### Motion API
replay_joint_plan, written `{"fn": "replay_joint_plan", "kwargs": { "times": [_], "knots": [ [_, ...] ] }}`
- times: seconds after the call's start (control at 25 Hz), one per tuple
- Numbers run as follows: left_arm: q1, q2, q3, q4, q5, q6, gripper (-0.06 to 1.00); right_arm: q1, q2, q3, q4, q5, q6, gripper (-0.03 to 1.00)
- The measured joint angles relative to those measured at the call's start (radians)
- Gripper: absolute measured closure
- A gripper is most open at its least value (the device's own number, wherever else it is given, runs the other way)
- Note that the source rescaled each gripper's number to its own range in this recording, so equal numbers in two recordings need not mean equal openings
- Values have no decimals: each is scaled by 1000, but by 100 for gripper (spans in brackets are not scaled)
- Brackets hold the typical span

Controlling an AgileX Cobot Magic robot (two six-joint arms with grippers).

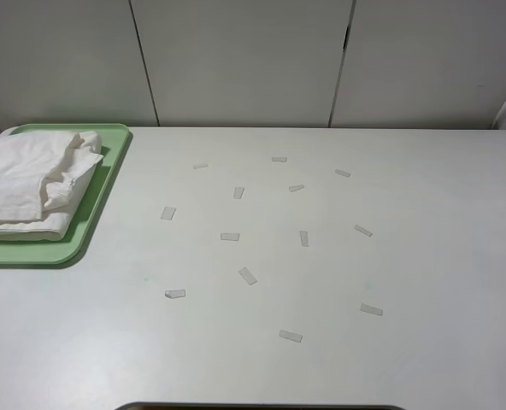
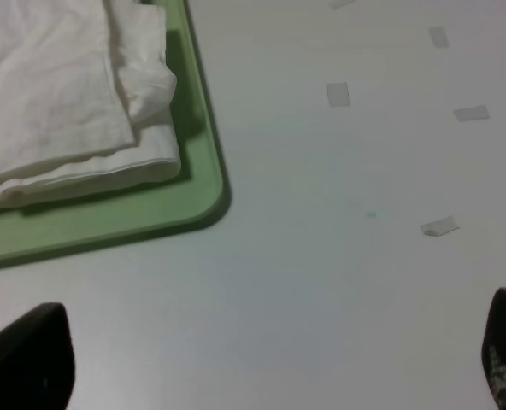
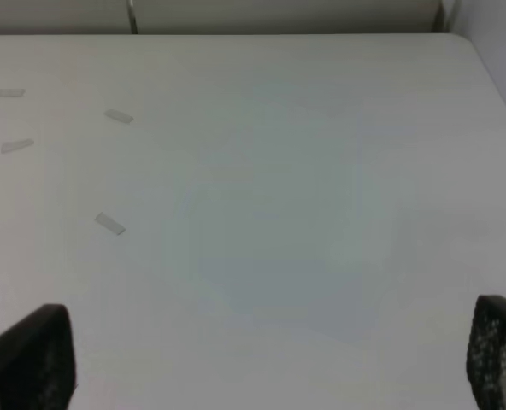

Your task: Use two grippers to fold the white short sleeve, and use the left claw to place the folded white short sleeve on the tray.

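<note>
The white short sleeve (image 1: 29, 183) lies folded on the pale green tray (image 1: 91, 224) at the far left of the table. It also shows in the left wrist view (image 2: 61, 94), lying on the tray (image 2: 150, 213). My left gripper (image 2: 274, 363) is open and empty above bare table, near the tray's corner. My right gripper (image 3: 266, 363) is open and empty above bare table on the right side. Neither arm shows in the exterior high view.
Several small pale tape strips (image 1: 248, 275) are scattered over the middle of the white table (image 1: 424, 256). A pale panelled wall (image 1: 244, 60) stands behind the table. The table's right edge (image 3: 492, 77) shows in the right wrist view.
</note>
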Motion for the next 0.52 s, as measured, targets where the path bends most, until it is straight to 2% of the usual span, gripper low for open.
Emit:
{"fn": "replay_joint_plan", "kwargs": {
  "times": [0.52],
  "knots": [
    [0, 0, 0, 0, 0, 0, 0, 0, 0, 0, 0, 0, 0, -3]
  ]
}}
